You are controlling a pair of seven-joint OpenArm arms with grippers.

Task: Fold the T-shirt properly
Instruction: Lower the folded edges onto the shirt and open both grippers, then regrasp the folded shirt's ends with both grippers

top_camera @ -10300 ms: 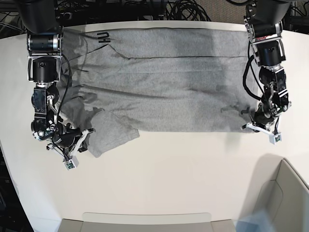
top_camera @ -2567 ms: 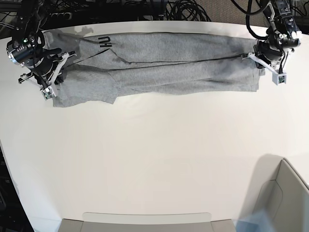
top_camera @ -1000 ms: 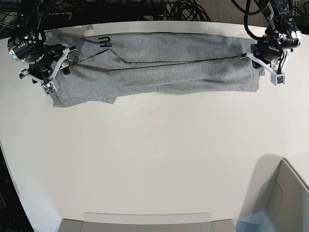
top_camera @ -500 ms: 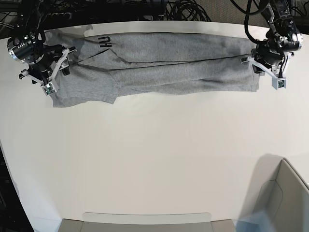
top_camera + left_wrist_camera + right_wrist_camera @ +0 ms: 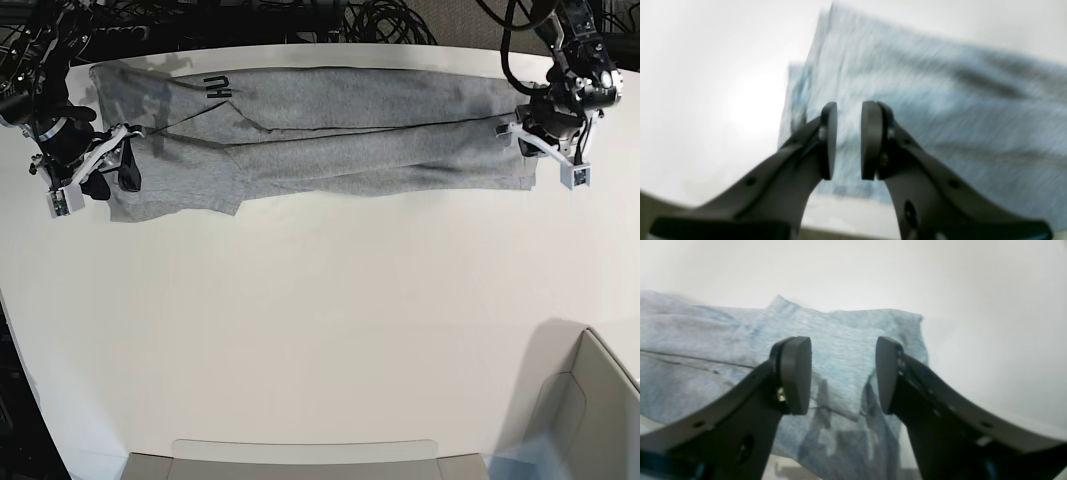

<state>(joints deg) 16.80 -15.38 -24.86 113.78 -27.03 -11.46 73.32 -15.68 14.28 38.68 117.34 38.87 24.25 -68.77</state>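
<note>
The grey T-shirt (image 5: 350,130) lies folded into a long band across the far part of the white table (image 5: 320,330), with a bit of black lettering (image 5: 215,87) showing near its left end. My left gripper (image 5: 542,152) hovers over the band's right end. In the left wrist view the left gripper (image 5: 848,140) has a narrow gap and nothing in it, the T-shirt (image 5: 940,100) blurred behind. My right gripper (image 5: 92,168) is at the sleeve end on the left. In the right wrist view the right gripper (image 5: 843,380) stands part open above the T-shirt (image 5: 723,340).
A pale bin (image 5: 590,400) sits at the near right corner and a flat tray edge (image 5: 300,455) runs along the near side. Black cables (image 5: 380,20) crowd the space behind the table's far edge.
The right arm has swung outward and toward the near side, off the sleeve's upper part. The left gripper has drifted slightly nearer. The T-shirt has stayed put.
</note>
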